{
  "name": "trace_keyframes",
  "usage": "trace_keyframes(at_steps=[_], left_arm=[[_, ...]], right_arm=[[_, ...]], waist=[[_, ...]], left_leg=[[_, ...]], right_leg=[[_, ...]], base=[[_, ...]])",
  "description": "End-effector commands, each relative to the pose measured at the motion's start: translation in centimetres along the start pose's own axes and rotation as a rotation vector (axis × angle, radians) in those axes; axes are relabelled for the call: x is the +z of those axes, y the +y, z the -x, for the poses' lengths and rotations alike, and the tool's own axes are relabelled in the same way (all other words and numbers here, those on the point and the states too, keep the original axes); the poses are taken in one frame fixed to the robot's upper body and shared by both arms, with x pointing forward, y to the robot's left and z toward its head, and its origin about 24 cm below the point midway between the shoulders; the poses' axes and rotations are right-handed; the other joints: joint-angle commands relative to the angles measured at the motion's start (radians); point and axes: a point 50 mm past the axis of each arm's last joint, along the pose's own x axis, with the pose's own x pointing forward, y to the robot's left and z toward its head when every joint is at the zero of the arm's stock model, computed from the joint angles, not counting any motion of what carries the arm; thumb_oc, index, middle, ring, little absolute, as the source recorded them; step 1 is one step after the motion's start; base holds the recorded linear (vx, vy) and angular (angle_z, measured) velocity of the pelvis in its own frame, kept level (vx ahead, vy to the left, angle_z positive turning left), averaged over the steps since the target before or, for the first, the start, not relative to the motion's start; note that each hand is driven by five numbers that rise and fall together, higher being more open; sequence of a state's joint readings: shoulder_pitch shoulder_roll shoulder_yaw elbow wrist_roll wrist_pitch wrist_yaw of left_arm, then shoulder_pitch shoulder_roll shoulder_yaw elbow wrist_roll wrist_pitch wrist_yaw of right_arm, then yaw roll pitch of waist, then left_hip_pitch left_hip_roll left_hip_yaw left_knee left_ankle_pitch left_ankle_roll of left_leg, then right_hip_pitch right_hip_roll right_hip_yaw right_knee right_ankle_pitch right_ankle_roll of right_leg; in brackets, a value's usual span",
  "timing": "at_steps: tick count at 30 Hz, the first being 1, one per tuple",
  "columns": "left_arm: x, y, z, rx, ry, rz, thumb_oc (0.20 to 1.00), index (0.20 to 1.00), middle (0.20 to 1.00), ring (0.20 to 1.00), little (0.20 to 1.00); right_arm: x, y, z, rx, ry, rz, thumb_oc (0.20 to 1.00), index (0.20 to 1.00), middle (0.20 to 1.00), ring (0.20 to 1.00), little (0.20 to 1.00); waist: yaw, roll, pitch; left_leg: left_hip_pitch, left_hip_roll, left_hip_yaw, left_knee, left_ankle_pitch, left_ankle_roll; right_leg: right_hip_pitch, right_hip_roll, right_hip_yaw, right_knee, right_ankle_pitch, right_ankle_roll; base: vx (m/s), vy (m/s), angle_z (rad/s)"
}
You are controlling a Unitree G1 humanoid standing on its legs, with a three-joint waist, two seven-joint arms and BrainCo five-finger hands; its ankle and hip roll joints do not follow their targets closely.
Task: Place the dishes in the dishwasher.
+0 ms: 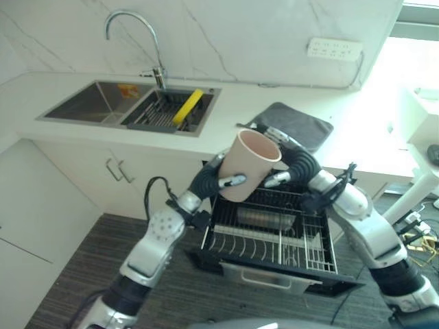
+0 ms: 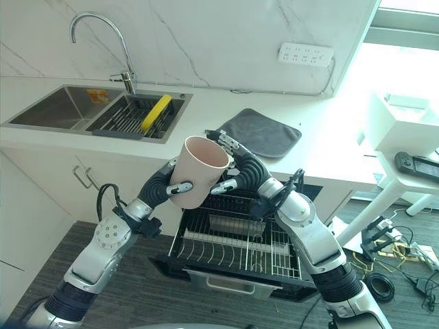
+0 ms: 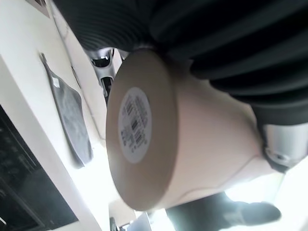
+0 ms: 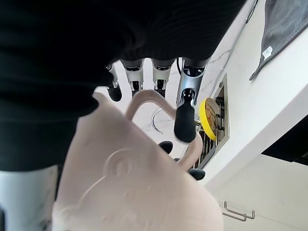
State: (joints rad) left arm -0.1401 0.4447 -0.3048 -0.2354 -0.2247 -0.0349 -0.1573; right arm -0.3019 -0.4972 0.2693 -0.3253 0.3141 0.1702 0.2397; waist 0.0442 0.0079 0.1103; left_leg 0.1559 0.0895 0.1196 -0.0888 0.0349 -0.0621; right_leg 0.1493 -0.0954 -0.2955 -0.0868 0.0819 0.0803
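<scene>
I see my left hand alone holding 1 pink cup (image 1: 249, 164) above the open dishwasher rack (image 1: 271, 233) | left hand (image 1: 209, 179) fingers curled round its side | right hand (image 1: 291, 166) fingers open around its handle, about to take it | cup tilted, off the worktop (image 1: 233, 110) front edge.

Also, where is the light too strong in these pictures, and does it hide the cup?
Left eye view: window glare whitens the counter at its right end, but the cup is evenly lit. Right eye view: the same glare at the window. Left wrist view: the sticker on the cup's base stays visible.
</scene>
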Motion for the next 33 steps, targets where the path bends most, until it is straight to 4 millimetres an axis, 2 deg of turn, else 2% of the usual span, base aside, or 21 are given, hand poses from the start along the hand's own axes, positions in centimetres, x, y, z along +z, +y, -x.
trace_keyframes(at_steps=[1,10,15,26,33], left_arm=[[2.9,-0.4,-1.7,-0.081,-0.125,-0.016,0.200,0.200,0.200,0.200,0.200],[3.3,-0.2,-2.0,-0.079,-0.115,-0.024,0.200,0.200,0.200,0.200,0.200],[3.7,-0.2,-2.1,-0.102,-0.134,-0.105,0.200,0.200,0.200,0.200,0.200],[5.1,-0.2,-2.0,-0.159,-0.213,-0.267,0.200,0.200,0.200,0.200,0.200],[4.4,-0.8,-1.9,-0.150,-0.246,-0.305,0.200,0.200,0.200,0.200,0.200]], right_arm=[[6.8,0.8,-1.8,0.077,-0.328,0.072,1.000,1.000,1.000,1.000,1.000],[7.0,1.2,-2.0,0.106,-0.340,0.056,1.000,1.000,1.000,1.000,1.000],[7.2,1.2,-2.2,0.118,-0.337,0.055,1.000,1.000,1.000,1.000,1.000],[6.0,1.3,-2.5,0.136,-0.274,-0.024,1.000,1.000,1.000,1.000,1.000],[5.1,1.3,-2.6,0.134,-0.251,-0.048,1.000,1.000,1.000,1.000,1.000]], waist=[[0.025,-0.025,0.002],[0.022,-0.023,0.004],[0.023,-0.023,0.004],[0.026,-0.020,0.001],[0.024,-0.024,0.000]], left_leg=[[0.029,0.044,0.003,0.004,-0.106,-0.021],[0.027,0.044,0.004,0.006,-0.105,-0.021],[0.026,0.042,0.004,0.007,-0.103,-0.022],[0.023,0.042,0.002,0.005,-0.102,-0.024],[0.027,0.043,0.011,0.003,-0.106,-0.024]], right_leg=[[0.033,-0.065,0.009,0.030,-0.123,0.078],[0.033,-0.064,0.012,0.030,-0.124,0.077],[0.033,-0.063,0.012,0.029,-0.124,0.078],[0.034,-0.063,0.009,0.025,-0.124,0.079],[0.036,-0.061,0.008,0.023,-0.124,0.078]], base=[[0.00,0.000,0.00],[0.00,0.000,0.00],[0.00,0.000,0.00],[0.00,0.000,0.00],[0.00,0.000,0.00]])
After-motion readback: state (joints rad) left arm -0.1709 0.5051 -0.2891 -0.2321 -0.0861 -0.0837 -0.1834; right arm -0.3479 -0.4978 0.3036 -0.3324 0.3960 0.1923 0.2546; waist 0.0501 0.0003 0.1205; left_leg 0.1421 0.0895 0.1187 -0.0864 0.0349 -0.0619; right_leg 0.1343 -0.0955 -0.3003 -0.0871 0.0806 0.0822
